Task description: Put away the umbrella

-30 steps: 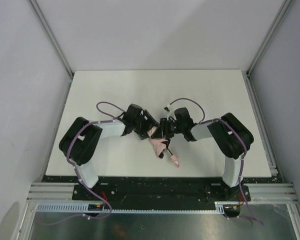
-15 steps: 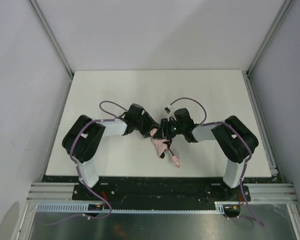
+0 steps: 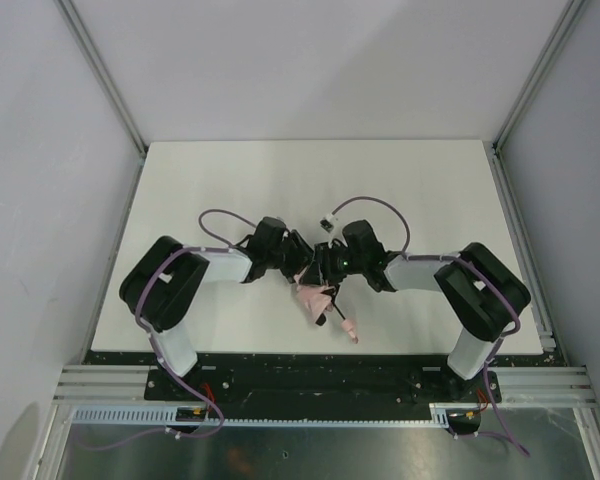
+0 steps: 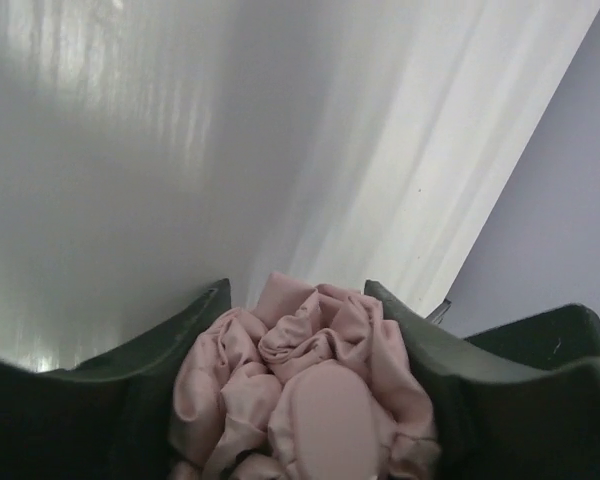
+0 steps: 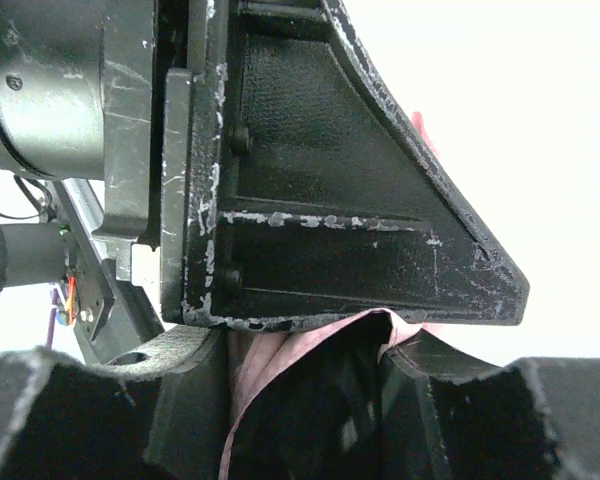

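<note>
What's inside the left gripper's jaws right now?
Bunched pink umbrella fabric fills the left gripper, touching both fingers. Whatever lies under those folds is covered.

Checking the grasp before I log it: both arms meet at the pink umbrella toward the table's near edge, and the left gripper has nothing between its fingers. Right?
No. The left gripper is not empty: bunched fabric of the pink umbrella fills the gap between its fingers, as the left wrist view shows. The rest holds.
</note>
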Controlling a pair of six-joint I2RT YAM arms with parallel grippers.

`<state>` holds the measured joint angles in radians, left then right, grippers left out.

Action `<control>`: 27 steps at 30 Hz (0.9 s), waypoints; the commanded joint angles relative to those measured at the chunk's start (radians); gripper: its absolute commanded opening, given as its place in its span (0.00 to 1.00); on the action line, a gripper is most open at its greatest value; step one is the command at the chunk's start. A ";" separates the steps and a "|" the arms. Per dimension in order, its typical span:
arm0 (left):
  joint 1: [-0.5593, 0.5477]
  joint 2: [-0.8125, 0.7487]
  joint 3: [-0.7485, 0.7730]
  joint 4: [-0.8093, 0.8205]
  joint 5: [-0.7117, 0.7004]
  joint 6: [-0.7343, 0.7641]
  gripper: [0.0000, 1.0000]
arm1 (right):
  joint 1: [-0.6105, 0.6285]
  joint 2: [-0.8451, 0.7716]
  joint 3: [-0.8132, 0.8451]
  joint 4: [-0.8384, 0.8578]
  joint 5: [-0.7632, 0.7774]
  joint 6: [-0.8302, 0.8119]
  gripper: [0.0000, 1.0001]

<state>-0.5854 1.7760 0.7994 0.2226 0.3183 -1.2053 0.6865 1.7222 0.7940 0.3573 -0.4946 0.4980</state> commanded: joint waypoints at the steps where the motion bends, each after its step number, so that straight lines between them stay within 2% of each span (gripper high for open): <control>1: -0.009 -0.032 -0.040 -0.091 -0.032 0.046 0.46 | 0.017 -0.065 0.032 0.053 -0.005 -0.074 0.00; 5: 0.001 -0.054 -0.025 -0.086 -0.013 0.065 0.14 | 0.043 -0.091 0.052 -0.035 0.039 -0.125 0.01; 6: 0.002 -0.064 -0.022 -0.081 -0.012 0.071 0.09 | 0.045 -0.100 0.059 -0.066 0.053 -0.124 0.07; 8: 0.007 -0.089 -0.021 -0.064 -0.015 0.085 0.02 | 0.046 -0.128 0.077 -0.145 0.073 -0.104 0.32; 10: 0.013 -0.121 -0.021 -0.037 -0.016 0.095 0.01 | 0.045 -0.170 0.100 -0.232 0.095 -0.072 0.56; 14: 0.034 -0.203 -0.023 0.026 -0.016 0.113 0.00 | 0.043 -0.288 0.117 -0.366 0.113 -0.010 0.90; 15: 0.043 -0.230 -0.022 0.038 -0.018 0.117 0.00 | 0.038 -0.318 0.122 -0.402 0.117 0.003 0.95; 17: 0.059 -0.285 -0.020 0.062 -0.024 0.128 0.00 | 0.018 -0.377 0.128 -0.453 0.116 0.031 0.98; 21: 0.093 -0.395 0.001 0.082 -0.031 0.155 0.00 | -0.049 -0.519 0.131 -0.491 0.127 0.082 0.99; 27: 0.154 -0.579 -0.001 0.131 -0.078 0.132 0.00 | -0.150 -0.708 0.131 -0.489 0.248 0.220 0.99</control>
<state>-0.4644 1.3266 0.7719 0.2443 0.2794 -1.0721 0.5865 1.1011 0.8833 -0.1097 -0.3389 0.5953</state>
